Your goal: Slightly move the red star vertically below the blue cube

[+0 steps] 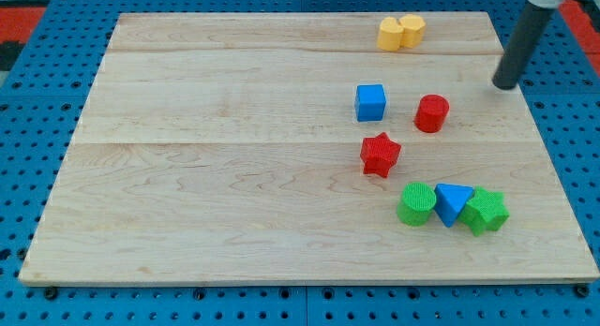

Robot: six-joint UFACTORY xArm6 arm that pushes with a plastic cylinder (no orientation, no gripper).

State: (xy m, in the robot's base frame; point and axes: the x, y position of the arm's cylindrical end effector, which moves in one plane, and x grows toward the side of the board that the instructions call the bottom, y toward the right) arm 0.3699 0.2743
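The red star (380, 155) lies on the wooden board (225, 176), just below and slightly right of the blue cube (370, 102). The two are apart by a small gap. My tip (505, 84) is the lower end of a dark rod near the board's upper right. It stands well to the right of the blue cube and up and right of the red star, touching no block.
A red cylinder (432, 112) sits between the cube and my tip. Two yellow blocks (400, 32) sit together at the top edge. A green cylinder (416, 203), a blue triangle (452, 203) and a green star-like block (486, 211) form a row at lower right.
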